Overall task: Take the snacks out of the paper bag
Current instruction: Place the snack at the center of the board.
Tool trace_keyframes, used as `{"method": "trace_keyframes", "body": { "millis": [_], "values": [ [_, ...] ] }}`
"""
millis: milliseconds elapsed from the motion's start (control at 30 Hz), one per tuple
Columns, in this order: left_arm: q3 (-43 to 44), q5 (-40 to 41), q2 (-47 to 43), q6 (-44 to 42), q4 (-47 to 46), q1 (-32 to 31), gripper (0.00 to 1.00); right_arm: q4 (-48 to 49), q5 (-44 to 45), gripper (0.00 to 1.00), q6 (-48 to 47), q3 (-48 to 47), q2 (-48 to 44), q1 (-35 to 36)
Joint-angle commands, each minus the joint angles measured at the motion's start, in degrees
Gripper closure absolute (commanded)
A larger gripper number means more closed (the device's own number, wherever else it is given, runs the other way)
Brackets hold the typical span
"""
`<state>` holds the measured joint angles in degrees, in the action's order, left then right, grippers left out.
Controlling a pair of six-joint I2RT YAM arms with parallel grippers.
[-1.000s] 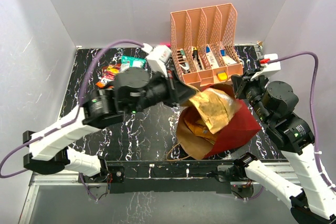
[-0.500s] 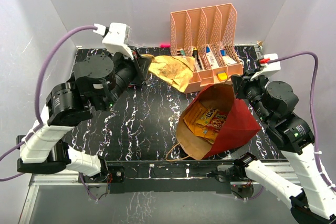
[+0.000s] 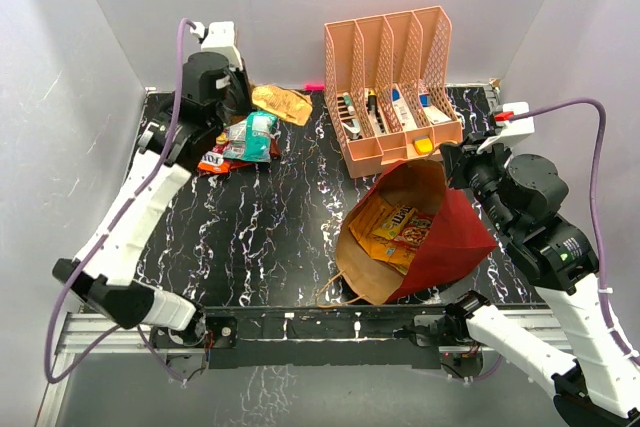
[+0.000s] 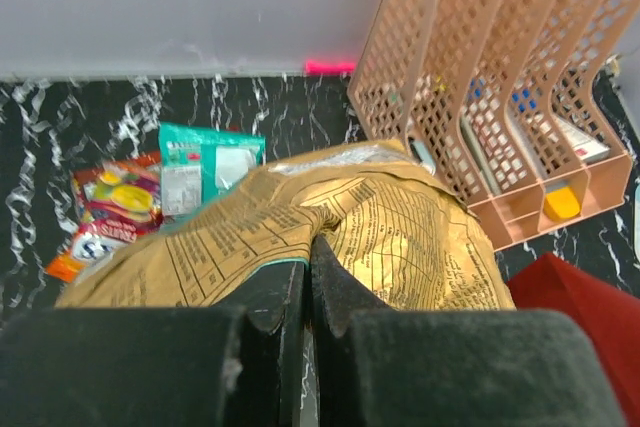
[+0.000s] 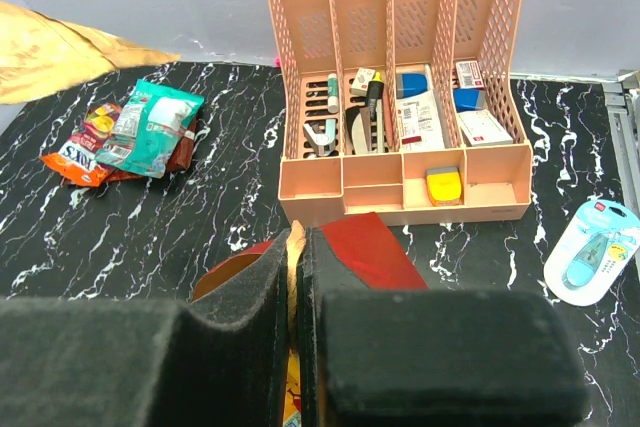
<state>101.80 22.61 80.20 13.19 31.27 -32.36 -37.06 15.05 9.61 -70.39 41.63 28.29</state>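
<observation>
Paper bag [image 3: 440,237] on its side at the near right, one gold packet [image 4: 380,227] held at the far-left wall.

Open black table [image 3: 270,217] stretches between the bag's mouth and the far-left pile of snacks [image 3: 240,142]. The peach organizer [image 3: 385,57] crowds the bag's far rim, which the right gripper [image 5: 295,247] pinches. More packets [image 3: 395,227] lie inside. The left gripper [image 4: 308,252] is clamped on the gold packet.

Top camera looks down on the table [image 3: 260,237]; both wrist cameras sit low, sharing the organizer [image 5: 350,192].
</observation>
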Motion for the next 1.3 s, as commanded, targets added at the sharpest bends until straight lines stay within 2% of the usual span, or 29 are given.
{"method": "trace_keyframes", "body": {
  "millis": [0, 133, 333, 533, 667, 800, 933, 1267],
  "values": [
    [-6.05, -22.02, -0.35, 4.32, -14.98, 12.54, 1.0, 6.38, 0.01, 0.93, 0.38, -1.39, -0.51, 0.01],
    [-8.29, -35.75, 3.56, 7.68, -23.01, 23.76, 1.0, 6.17, -0.29, 0.93, -0.45, -1.92, 0.06, 0.04],
    [-12.19, -53.64, 9.38, 9.73, -34.02, 33.71, 1.0, 5.95, -1.19, 0.93, -1.23, -2.52, 1.05, -0.03],
    [-9.58, -62.85, 17.5, 9.59, -36.47, 39.96, 1.0, 5.44, -1.41, 0.93, -1.51, -3.19, 1.66, -0.02],
    [-10.54, -62.13, 19.98, 9.77, -37.54, 41.41, 1.0, 5.32, -1.72, 0.93, -1.26, -3.06, 1.68, 0.01],
    [-18.34, -60.1, 18.99, 11.62, -43.76, 41.42, 1.0, 5.42, -2.18, 0.93, -0.78, -2.8, 1.85, 0.0],
    [-25.51, -53.67, 16.54, 10.67, -46.37, 41.44, 1.0, 4.96, -2.5, 0.93, -0.4, -3.34, 2.09, 0.05],
    [-34.75, -54.35, 16.05, 15.57, -52.55, 40.89, 1.0, 5.57, -2.9, 0.93, 0.22, -2.16, 1.33, 0.02]
  ]
}}
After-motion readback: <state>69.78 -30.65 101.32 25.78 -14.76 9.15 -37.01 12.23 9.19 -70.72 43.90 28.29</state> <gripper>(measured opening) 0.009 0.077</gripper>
